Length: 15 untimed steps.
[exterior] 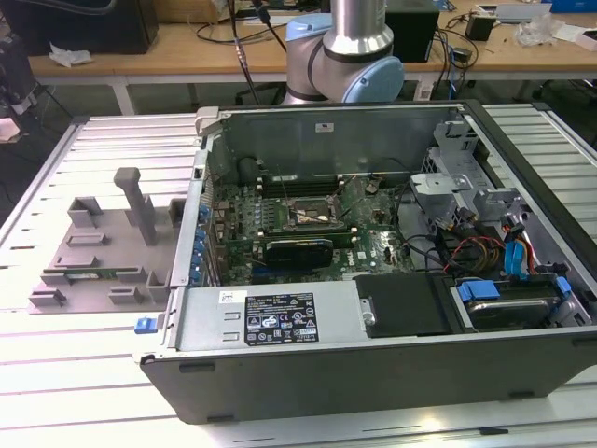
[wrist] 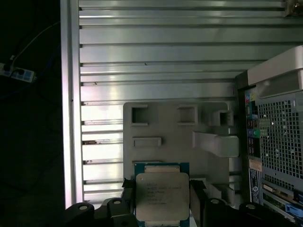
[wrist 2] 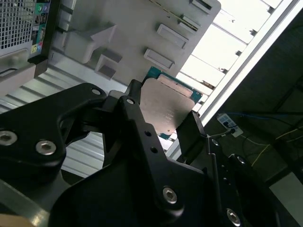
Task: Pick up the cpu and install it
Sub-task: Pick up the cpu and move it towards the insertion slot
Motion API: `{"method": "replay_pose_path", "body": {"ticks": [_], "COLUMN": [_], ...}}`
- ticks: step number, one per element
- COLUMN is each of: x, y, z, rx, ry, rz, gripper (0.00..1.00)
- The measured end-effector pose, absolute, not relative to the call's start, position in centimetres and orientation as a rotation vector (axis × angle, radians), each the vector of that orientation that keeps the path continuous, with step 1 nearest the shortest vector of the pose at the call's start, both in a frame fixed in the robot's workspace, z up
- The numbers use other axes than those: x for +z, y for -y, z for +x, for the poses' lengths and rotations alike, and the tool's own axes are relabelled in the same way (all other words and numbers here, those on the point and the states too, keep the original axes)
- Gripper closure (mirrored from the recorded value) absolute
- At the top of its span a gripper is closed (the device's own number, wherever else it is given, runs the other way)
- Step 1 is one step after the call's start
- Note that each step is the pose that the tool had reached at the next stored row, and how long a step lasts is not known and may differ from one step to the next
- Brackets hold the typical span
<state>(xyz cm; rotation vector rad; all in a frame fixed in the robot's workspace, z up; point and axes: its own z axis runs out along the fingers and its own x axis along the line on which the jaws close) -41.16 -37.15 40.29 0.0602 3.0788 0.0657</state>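
The gripper (wrist 2: 164,103) is clamping the cpu (wrist 2: 169,108) by two opposite edges, one black finger (wrist 2: 137,118) pressing on each side. In both wrist views the chip is hanging in the air over the near edge of the grey fixture plate (wrist: 170,127), its silver top facing the cameras.

In the exterior view the slatted metal table (exterior: 65,392) is carrying everything. The open computer case (exterior: 373,373) is lying on its side on it, with the robot arm (exterior: 359,37) rising behind its far wall. The fixture plate is sitting just beside the case, at the exterior view's left. Inside the case the green motherboard (exterior: 280,219) is lying flat, and the socket (exterior: 315,217) is showing as a dark square with a metal frame near its middle.

In the first wrist view the chip's green rim is peeking out around the silver lid.
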Motion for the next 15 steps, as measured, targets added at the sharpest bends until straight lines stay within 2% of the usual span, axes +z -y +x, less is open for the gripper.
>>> {"method": "replay_pose_path", "body": {"ticks": [15], "x": [40.3], "y": [37.1], "z": [-38.8], "rx": [0.066], "ry": [-3.079], "rz": [0.06], "gripper": [0.46]}}
